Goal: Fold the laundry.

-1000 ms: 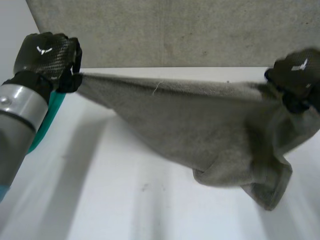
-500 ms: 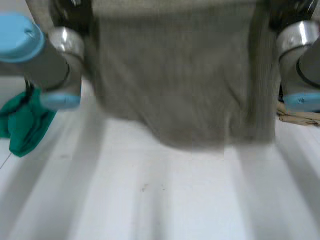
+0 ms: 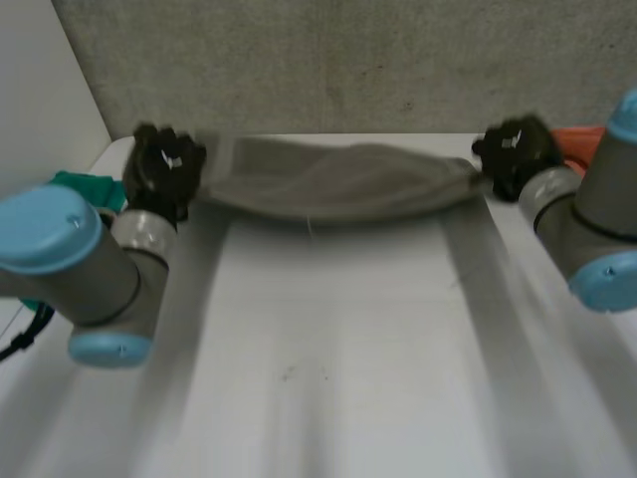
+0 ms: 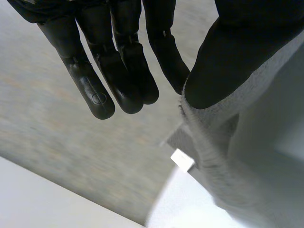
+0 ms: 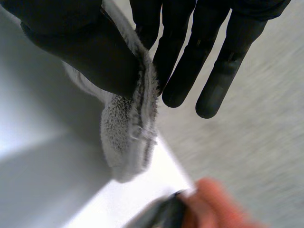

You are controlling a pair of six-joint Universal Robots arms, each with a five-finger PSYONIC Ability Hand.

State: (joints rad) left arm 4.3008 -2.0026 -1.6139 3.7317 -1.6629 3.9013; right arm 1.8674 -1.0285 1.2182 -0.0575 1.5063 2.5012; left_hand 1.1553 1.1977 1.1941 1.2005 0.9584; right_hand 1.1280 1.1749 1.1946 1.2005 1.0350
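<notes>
At the near edge of the desk [image 3: 318, 418] there was only white top between my two arms, the left arm [image 3: 90, 279] low and close, the right arm [image 3: 597, 229] coming in from the right edge. Farther along the left edge a green cloth [image 3: 85, 187] lay just beside my left arm.

Towards the far edge sat the work. My left hand [image 3: 164, 169] had one end of the grey towel [image 3: 333, 181]. Seen from that wrist, the thumb was clamped down on the towel's hem, next to a small white label [image 4: 183, 160], while the fingers [image 4: 123, 71] stood straight beyond it. My right hand [image 3: 515, 154] had the other end, its thumb pinching the hem against a finger. So both were grasping the towel, one at each end.

The towel ran lengthwise along the far edge, stretched from hand to hand and sagging a little in the middle. Whether the sag touched the desk I could not tell. Neither hand was nearer: the cloth lay inward from each, and all the free desk lay nearward of it. I judged the fold would turn on that.

By the far right corner sat something orange-red [image 3: 582, 139], too blurred to name.
</notes>
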